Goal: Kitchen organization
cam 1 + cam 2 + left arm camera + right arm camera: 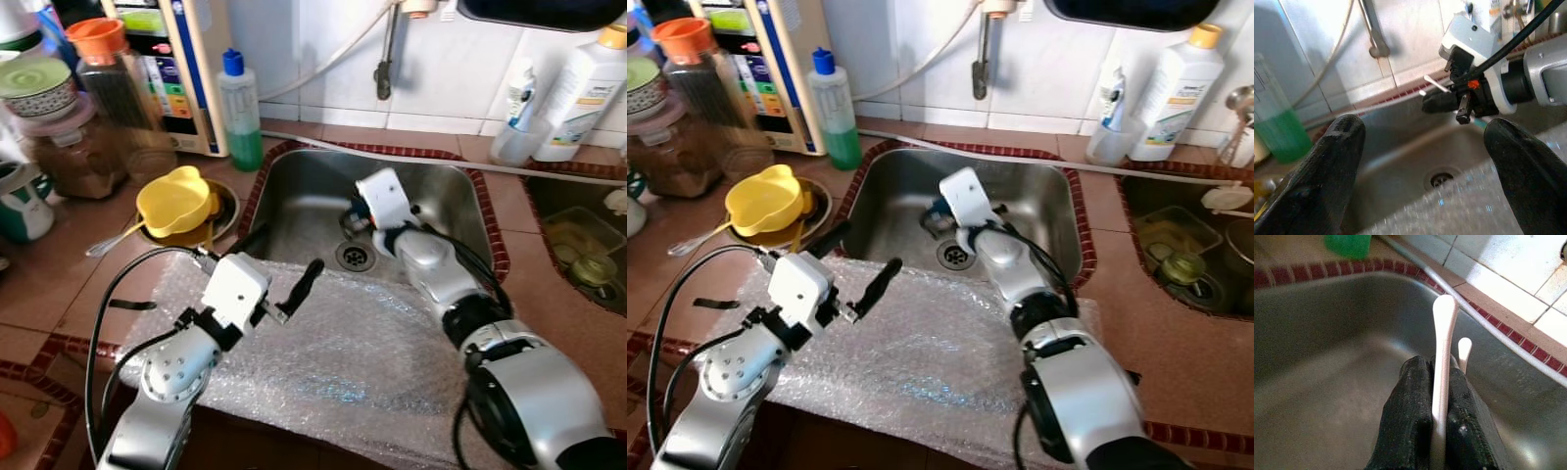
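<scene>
Bubble wrap [333, 362] covers the counter [59, 284] edge beneath my left pincer [279, 269], fingers spread, empty. My right pincer [1432, 431] clamps a white utensil [1442, 342] over the sink [304, 191].

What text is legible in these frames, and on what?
None can be read.
White bottle at the back right: label print too blurred.
Small tube beside it: blue print too small.
Box at the back left: coloured printed panels, blurred.
Green liquid bottle: no readable label.
</scene>
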`<state>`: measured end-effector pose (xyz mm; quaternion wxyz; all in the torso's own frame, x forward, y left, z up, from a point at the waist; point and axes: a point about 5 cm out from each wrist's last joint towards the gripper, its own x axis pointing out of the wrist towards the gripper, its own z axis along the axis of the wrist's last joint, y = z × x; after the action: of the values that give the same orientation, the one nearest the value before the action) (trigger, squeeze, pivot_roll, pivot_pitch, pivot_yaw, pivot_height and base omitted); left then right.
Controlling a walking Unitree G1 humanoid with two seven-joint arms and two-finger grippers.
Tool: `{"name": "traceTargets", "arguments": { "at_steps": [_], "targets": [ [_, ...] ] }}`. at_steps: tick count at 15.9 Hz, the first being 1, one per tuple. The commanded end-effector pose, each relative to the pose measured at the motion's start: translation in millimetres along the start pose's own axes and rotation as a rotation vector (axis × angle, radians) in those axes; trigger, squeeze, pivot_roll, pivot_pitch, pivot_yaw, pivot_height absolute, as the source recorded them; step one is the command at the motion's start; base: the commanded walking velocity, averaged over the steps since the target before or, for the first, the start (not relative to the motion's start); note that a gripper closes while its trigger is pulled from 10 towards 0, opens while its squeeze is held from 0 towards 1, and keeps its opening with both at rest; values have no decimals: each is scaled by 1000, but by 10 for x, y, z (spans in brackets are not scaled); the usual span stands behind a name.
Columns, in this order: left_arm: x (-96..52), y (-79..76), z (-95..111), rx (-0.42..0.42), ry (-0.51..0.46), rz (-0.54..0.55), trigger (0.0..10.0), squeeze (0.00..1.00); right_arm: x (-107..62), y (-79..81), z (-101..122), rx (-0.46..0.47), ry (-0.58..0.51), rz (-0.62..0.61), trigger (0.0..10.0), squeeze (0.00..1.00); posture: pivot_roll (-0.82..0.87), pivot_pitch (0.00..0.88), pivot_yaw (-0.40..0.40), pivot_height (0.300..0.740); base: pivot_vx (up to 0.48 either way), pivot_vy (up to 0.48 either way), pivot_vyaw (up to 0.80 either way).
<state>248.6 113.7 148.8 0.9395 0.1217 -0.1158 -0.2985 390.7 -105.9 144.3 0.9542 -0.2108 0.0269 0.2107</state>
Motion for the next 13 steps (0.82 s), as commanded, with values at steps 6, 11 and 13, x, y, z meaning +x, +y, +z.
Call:
{"name": "traceTargets", "arguments": {
  "at_steps": [6, 11, 13],
  "targets": [
    [3, -37, -34, -34, 64, -115, 10000, 1000, -42, 39, -150, -49, 48, 37, 10000, 1000, 185, 78, 49, 740, 0, 0, 0],
    [43, -51, -39, -39, 68, -133, 10000, 1000, -58, 27, -164, -30, 31, 40, 10000, 1000, 169, 68, 62, 740, 0, 0, 0],
    [49, -47, -39, -38, 69, -133, 10000, 1000, -62, 16, -156, -25, 21, 40, 10000, 1000, 168, 68, 62, 740, 0, 0, 0]
  ]
}}
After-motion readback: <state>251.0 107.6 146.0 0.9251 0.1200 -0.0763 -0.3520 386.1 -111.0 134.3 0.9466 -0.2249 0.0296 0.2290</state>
